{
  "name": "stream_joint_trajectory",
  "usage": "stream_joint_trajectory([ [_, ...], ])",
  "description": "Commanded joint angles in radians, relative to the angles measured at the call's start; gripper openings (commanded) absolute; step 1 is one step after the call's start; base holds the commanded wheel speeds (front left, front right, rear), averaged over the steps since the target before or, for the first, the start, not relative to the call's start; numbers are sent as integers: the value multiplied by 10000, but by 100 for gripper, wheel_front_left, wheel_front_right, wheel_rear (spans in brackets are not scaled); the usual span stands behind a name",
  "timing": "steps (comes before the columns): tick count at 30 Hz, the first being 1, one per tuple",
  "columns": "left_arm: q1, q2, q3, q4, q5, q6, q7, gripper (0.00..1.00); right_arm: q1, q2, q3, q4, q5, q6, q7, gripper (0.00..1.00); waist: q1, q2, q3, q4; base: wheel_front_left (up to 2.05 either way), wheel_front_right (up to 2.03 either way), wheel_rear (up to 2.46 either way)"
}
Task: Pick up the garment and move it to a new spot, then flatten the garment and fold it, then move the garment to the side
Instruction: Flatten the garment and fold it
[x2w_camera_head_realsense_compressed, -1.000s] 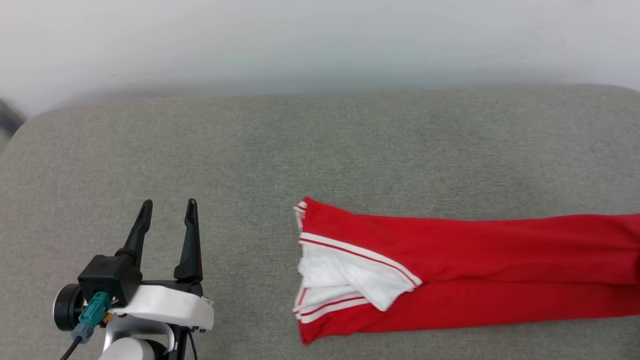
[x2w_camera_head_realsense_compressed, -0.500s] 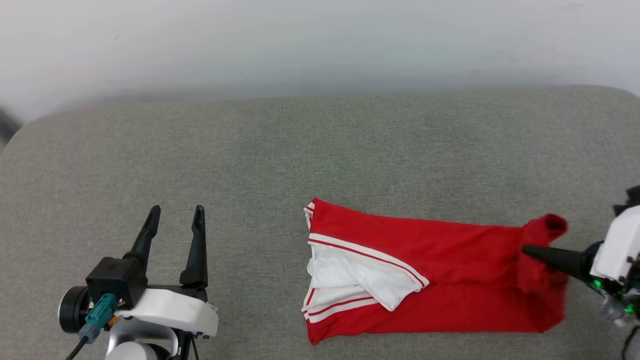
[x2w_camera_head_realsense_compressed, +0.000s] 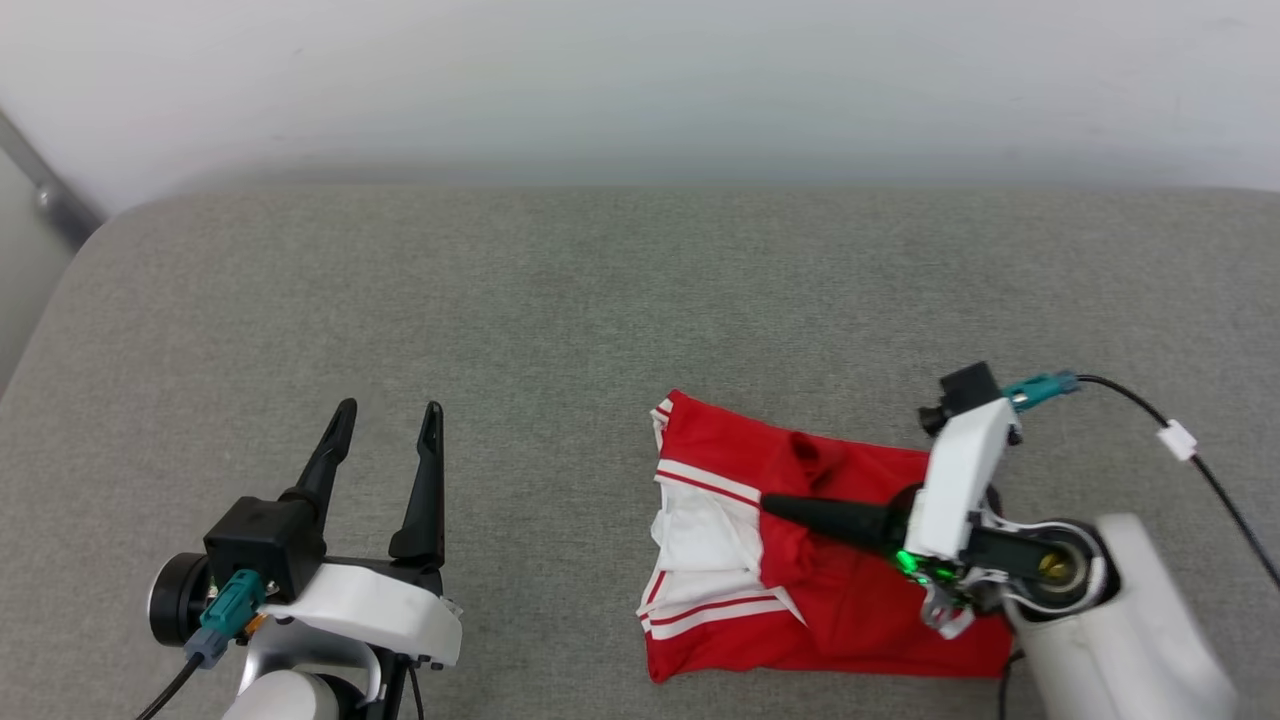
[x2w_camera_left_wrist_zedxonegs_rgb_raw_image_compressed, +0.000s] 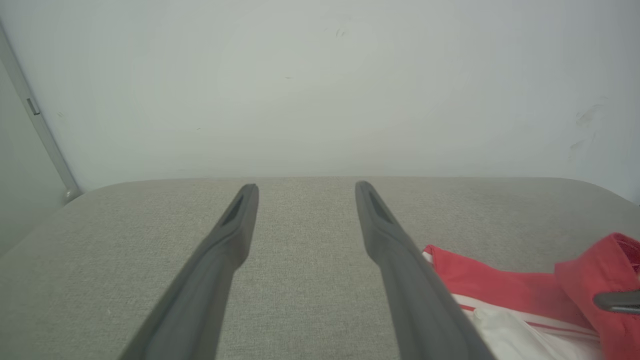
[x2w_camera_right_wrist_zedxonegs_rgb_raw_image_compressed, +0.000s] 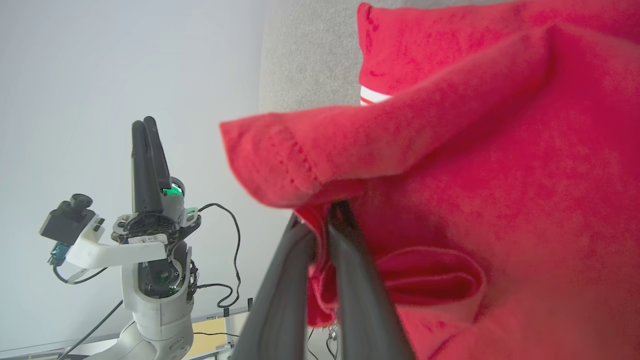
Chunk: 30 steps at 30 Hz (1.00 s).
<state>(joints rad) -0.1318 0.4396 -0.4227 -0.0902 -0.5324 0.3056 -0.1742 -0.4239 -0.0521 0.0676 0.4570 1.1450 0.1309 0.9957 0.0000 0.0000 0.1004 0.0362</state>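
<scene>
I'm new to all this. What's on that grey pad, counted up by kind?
Red jersey T-shirt with white striped sleeves: 1
Black two-fingered end effectors: 2 (left end effector open, right end effector shut on the T-shirt)
Grey fabric pad: 1
Total: 4

You see a grey fabric-covered surface set against a pale wall. A grey rail crosses the upper-left corner.

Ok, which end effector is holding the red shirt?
The right end effector, over the garment: it is shut on a bunched red fold. The left end effector stands open over the grey cushion, apart from the garment.
</scene>
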Motion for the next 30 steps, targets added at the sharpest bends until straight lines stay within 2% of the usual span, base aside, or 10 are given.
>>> stream_joint_trajectory([
  [1, -133, -27, -35, 45, -4, -35, -22, 100, -180, 28, 408, 188, 138, -6, -426, 0, 0, 0, 35, 111, 0, 0, 0],
  [5, -174, -133, -31, 121, -72, -48, -128, 100, -472, 27, 1395, 850, -284, -4, -1611, 0, 0, 0, 89, 250, 0, 0, 0],
  [6, -158, -156, -19, 144, -83, -41, -149, 100, -528, 22, 1585, 1044, -621, -4, -1907, 26, 0, 0, 100, 270, 0, 0, 0],
  [7, -151, -172, -17, 164, -102, -45, -169, 100, -608, 24, 1741, 1211, -886, -4, -2196, 73, 0, 0, 118, 282, 0, 0, 0],
  [8, -155, -191, -17, 181, -119, -59, -205, 100, -670, 24, 1852, 1318, -899, -4, -2377, 100, 0, 0, 137, 293, 0, 0, 0],
  [14, -132, -213, 31, 305, -151, -59, -321, 100, -1096, -143, 2554, 758, -1113, -4, -2997, 100, 0, 0, 180, 189, 0, 0, 0],
  [18, -86, -234, 37, 413, -192, -59, -383, 100, -981, -875, 3023, -490, -1715, -6, -3781, 100, 0, 0, 86, 46, 0, 0, 0],
  [21, -9, -232, 57, 476, -220, -25, -411, 100, -714, -1672, 3090, -1253, -2842, -6, -4961, 100, 0, 0, -13, -86, 0, 0, 0],
  [25, 111, -219, 100, 541, -240, 37, -474, 100, -192, -2443, 2499, -1692, -4862, -6, -6631, 100, 0, 0, -158, -327, 0, 0, 0],
  [30, 254, -177, 174, 652, -278, 51, -531, 100, 860, -2753, 941, -2113, -6841, -6, -8050, 100, 0, 0, -374, -594, 0, 0, 0],
])
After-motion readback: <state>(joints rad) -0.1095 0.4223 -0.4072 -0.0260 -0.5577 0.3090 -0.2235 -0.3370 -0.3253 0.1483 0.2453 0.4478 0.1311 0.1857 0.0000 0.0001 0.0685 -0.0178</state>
